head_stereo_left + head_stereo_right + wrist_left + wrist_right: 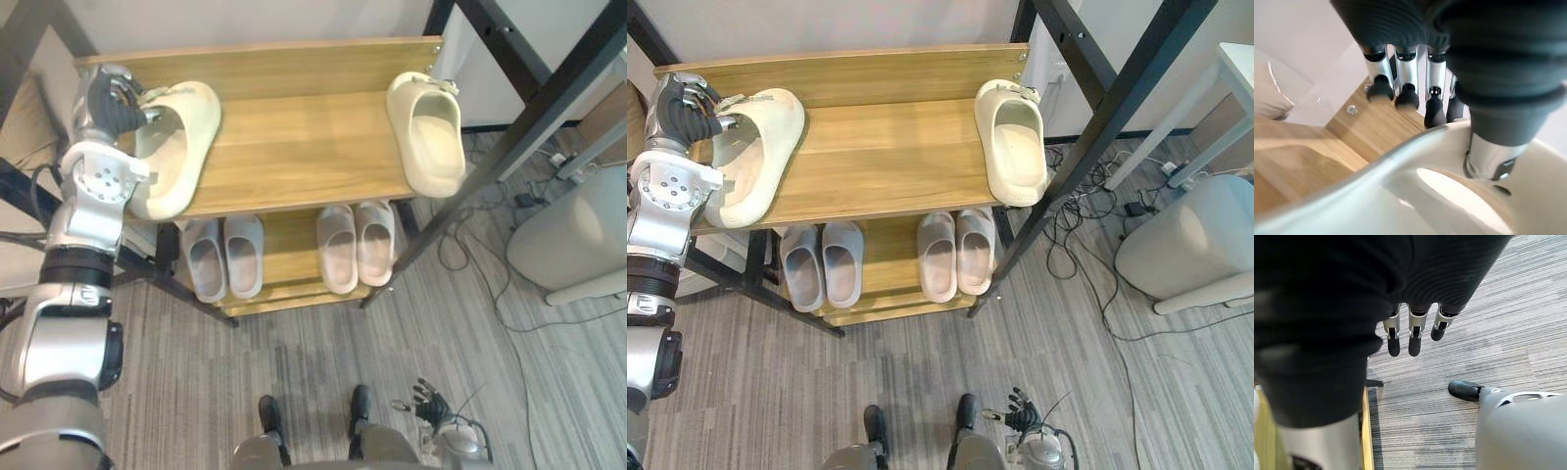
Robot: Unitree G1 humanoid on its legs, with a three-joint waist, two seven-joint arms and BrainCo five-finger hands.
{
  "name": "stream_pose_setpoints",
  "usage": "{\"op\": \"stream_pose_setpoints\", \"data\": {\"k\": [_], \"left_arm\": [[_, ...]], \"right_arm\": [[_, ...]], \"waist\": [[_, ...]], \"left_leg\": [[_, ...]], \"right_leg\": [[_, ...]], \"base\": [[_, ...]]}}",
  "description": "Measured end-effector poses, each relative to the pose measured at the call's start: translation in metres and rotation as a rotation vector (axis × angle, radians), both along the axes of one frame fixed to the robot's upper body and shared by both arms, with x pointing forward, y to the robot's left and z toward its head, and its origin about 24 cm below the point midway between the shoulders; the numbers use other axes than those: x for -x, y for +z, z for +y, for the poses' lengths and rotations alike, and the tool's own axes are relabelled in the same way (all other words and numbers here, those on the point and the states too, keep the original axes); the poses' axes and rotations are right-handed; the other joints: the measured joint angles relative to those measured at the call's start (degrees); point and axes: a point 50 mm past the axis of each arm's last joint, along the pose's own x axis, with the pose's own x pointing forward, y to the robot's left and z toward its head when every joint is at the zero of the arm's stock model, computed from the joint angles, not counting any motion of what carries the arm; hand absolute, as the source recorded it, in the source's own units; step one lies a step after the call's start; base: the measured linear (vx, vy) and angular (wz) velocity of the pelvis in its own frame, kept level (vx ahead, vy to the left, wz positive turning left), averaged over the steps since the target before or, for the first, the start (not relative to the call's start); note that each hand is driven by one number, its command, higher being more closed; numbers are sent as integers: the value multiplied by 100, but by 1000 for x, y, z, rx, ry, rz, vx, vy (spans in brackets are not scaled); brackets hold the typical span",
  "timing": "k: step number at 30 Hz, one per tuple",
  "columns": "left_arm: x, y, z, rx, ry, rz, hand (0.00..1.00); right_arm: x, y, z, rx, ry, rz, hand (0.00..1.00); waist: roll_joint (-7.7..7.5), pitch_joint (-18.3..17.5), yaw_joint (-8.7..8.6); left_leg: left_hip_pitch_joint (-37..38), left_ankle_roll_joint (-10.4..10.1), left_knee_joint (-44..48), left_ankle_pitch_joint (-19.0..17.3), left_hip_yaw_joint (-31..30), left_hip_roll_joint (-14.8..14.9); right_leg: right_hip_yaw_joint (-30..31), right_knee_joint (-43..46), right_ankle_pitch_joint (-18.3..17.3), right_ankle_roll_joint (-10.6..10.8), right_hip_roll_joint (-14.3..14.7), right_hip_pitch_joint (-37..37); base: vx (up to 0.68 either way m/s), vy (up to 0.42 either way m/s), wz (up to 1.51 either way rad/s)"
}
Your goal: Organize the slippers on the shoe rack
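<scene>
Smooth wood-grain shoe rack (294, 147), black metal frame (549, 98), matt slippers (431, 137) of seemingly soft foam.

Dark-ribbed left hand (106, 103), seemingly screw-studded wrist (102, 182)

We judged this to be a lab or office test room rather than a home. The floor (294, 372) was grey striped carpet of the commercial kind, and loose cables (1070, 257) trailed across it in tangles. A black metal frame (1117, 116) of heavy beams stood over the spot, with a plain white wall (872, 24) behind and a white table (1236, 69) to one side. The wooden shoe rack (294, 147), with a cream slipper (431, 137) at each end of its top shelf and grey slippers (225, 257) paired below, looked like a staged prop.
</scene>
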Motion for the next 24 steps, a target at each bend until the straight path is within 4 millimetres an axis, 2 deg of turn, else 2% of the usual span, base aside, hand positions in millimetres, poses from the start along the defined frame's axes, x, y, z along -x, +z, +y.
{"op": "stream_pose_setpoints", "data": {"k": [2,8,16,24], "left_arm": [[1,-8,-3,-4,-15,11,100],[3,-16,-14,2,-55,4,100],[3,-30,-55,87,-195,-36,100],[0,-37,-73,98,-247,-18,100]], "right_arm": [[2,-1,0,0,0,5,0],[2,-1,1,-1,5,5,0],[8,-4,5,-5,29,29,0],[8,-3,6,-6,28,28,0]], "waist": [[-2,1,-15],[-2,1,-3],[4,-2,22],[95,-55,-16]], "left_leg": [[115,0,-1,-1,-24,-1],[165,0,-17,0,-37,-2],[301,8,-76,10,-108,-23],[302,12,-75,13,-119,-34]], "right_leg": [[-24,-13,-3,-4,-1,131],[-27,-8,-6,-7,-2,167],[-91,-24,-23,-11,-9,321],[-97,-29,-22,-11,-13,325]], "base": [[-7,-7,5],[-31,-4,0],[-13,-4,3],[-2,-1,0]]}}
